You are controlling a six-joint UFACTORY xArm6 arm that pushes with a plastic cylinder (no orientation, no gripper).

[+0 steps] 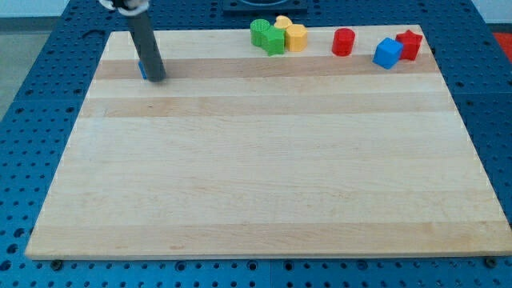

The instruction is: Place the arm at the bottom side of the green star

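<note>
The wooden board (264, 160) is lying bare across the lower frame. In the upper left, my tip (154, 79) is resting on it, hiding most of a blue block (142, 70) of unclear shape; being a bare rod, it is gripping nothing. Along the top edge, well apart, the green star (274, 42) is touching a green block (260, 32) and two yellow blocks (294, 36), then a red cylinder (343, 42), blue cube (388, 53) and red star (410, 44).

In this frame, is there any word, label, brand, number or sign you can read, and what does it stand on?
None: no readable text in the camera view.
The wooden board is bare wood.
The coloured blocks, such as the green ones and the blue cube, carry no marks.
My tip and its dark rod show no label.
</note>
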